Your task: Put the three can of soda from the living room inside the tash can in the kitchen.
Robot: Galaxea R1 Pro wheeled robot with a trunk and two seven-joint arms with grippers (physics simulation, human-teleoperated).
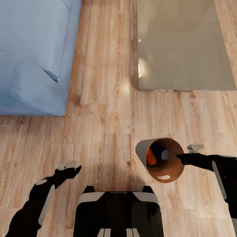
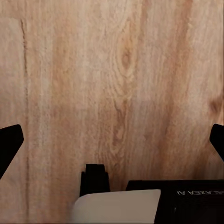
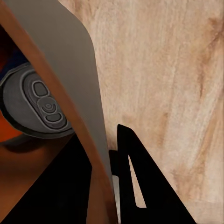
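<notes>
The bin (image 1: 149,152) is held tilted above the floor (image 1: 108,108), near the glass table (image 1: 184,46), its rim clamped by the right gripper (image 1: 179,157). Cans (image 1: 165,154) are seen inside. The left gripper (image 1: 75,169) is spread, unloaded.

The sofa (image 1: 33,56) stands at the floor's (image 1: 105,98) far left, the low table (image 1: 181,46) far right; nearer, right, the trash can (image 1: 141,153) holds cans (image 1: 165,154).
</notes>
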